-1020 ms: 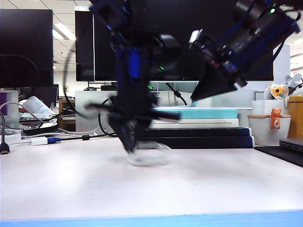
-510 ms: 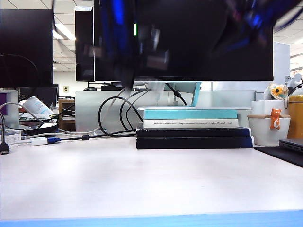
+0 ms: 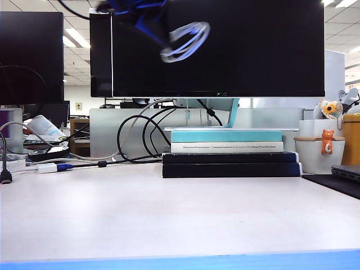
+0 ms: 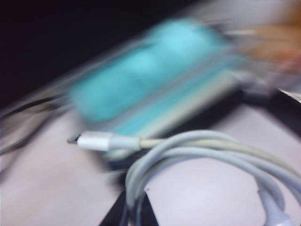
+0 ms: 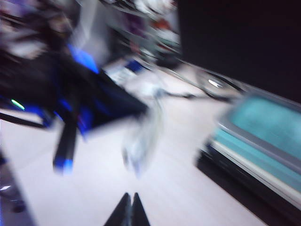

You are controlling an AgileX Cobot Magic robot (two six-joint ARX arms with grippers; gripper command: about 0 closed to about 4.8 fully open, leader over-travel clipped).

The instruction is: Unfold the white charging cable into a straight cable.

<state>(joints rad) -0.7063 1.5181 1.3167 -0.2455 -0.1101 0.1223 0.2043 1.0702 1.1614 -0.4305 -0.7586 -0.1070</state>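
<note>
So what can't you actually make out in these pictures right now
- Exterior view: left gripper cut off by the top edge, blurred; right gripper out of frame.
- Left wrist view: white charging cable coiled; motion blur hides the jaw contact.
- Right wrist view: right gripper shut, empty; the cable is a smear.

White bench (image 3: 169, 219) with a blue near edge, seen low from the front. The near and middle expanse carries no items. Far centre: a stack of books (image 3: 230, 153), two dark volumes lying flat beneath a white one and a teal one. Far left: black looped cables (image 3: 140, 138) trailing down to the surface beside the stack, and a greyish cable with a white adapter (image 3: 46, 167) and blue plug lying on the bench. Far right: a white pot (image 3: 319, 154) bearing a small orange cat figure, with a yellow container (image 3: 352, 138) behind it; a dark flat object (image 3: 337, 181) lies at the right edge.
</note>
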